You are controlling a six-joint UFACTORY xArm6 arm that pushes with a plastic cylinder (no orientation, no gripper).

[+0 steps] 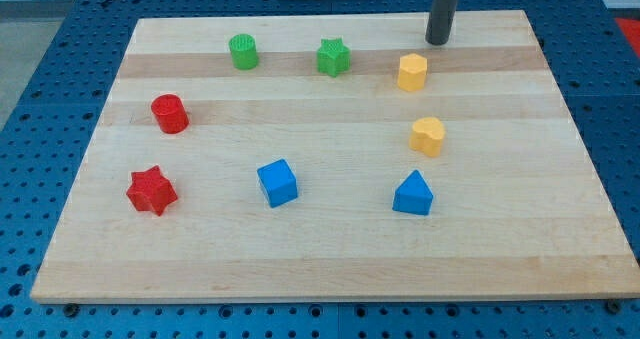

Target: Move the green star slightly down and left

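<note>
The green star (333,57) lies near the view's top, about the middle of the wooden board (330,269). My tip (437,41) rests near the board's top edge, up and to the right of the star, well apart from it. A yellow hexagonal block (412,72) lies between them, just below and left of my tip. A green cylinder (243,52) lies to the star's left.
A red cylinder (170,113) and a red star (151,190) lie at the view's left. A blue cube (277,182) and a blue triangular block (413,194) lie toward the bottom. A yellow heart-like block (427,136) lies at the right.
</note>
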